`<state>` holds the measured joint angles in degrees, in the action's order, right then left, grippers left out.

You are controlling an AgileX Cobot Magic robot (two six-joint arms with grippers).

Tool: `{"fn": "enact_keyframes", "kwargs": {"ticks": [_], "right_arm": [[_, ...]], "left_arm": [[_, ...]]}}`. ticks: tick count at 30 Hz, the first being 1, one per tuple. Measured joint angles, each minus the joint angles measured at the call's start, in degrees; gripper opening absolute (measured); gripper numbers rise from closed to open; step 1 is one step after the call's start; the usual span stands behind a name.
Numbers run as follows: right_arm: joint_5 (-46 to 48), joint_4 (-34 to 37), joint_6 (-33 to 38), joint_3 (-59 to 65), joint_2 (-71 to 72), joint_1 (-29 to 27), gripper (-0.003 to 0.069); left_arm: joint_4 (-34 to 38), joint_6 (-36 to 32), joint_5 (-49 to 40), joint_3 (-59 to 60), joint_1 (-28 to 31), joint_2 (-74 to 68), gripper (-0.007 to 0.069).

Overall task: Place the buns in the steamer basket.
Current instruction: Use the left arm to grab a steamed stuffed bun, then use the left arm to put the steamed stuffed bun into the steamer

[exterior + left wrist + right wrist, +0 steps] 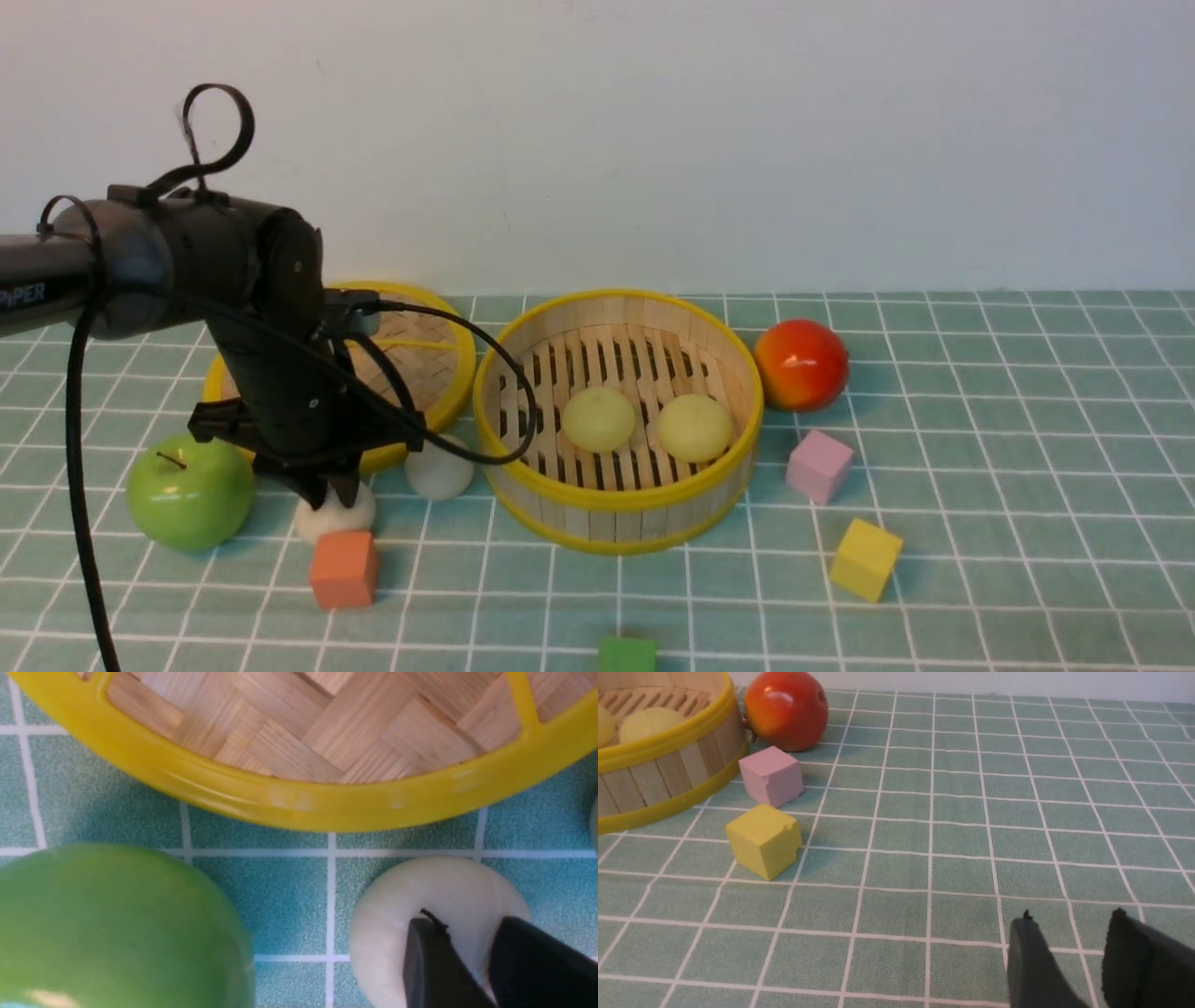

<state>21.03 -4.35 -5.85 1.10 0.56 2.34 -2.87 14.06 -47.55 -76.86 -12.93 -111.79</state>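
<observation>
Off-white bun (338,513) on the cloth left of the steamer basket (617,523), directly under the left gripper (327,493), fingers (432,961) partly open and lowered around it. Second off-white bun (439,474) just left of the basket; two yellow-green buns (597,419) inside. Green apple (189,492) farther left. Right gripper (1069,956) narrowly parted, holding nothing.

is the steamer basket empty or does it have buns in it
Not empty: two yellow-green buns lie on the steamer basket floor.

Lab tabletop: checked cloth (980,560), blank wall (747,140).
</observation>
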Motion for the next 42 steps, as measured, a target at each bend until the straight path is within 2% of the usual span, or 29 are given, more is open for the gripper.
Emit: {"fn": "enact_keyframes", "kwargs": {"ticks": [1,3,6,11,14,19,24,38,42], "right_arm": [[0.0,0.0,0.0,0.0,0.0,0.0,0.0239],[0.0,0.0,0.0,0.0,0.0,0.0,0.0239],[0.0,0.0,0.0,0.0,0.0,0.0,0.0239],[0.0,0.0,0.0,0.0,0.0,0.0,0.0239],[0.0,0.0,0.0,0.0,0.0,0.0,0.0239],[0.0,0.0,0.0,0.0,0.0,0.0,0.0239],[0.0,0.0,0.0,0.0,0.0,0.0,0.0239],[0.0,0.0,0.0,0.0,0.0,0.0,0.0239],[0.0,0.0,0.0,0.0,0.0,0.0,0.0239]], "left_arm": [[0.0,0.0,0.0,0.0,0.0,0.0,0.0090],[0.0,0.0,-0.1,-0.1,0.0,0.0,0.0021],[0.0,0.0,-1.7,-1.3,0.0,0.0,-0.0013],[1.4,0.0,-7.6,-6.6,0.0,0.4,-0.0013],[4.2,0.0,-10.0,-14.4,-0.5,2.4,-0.0013],[6.3,-1.0,-8.8,-23.7,-4.6,3.0,-0.0013],[6.3,-1.1,-4.7,-30.1,-10.1,-3.3,-0.0013],[6.3,4.4,2.7,-32.4,-10.2,-15.9,0.0004],[5.6,4.5,2.5,-32.7,-10.2,-15.9,0.0070]]}}
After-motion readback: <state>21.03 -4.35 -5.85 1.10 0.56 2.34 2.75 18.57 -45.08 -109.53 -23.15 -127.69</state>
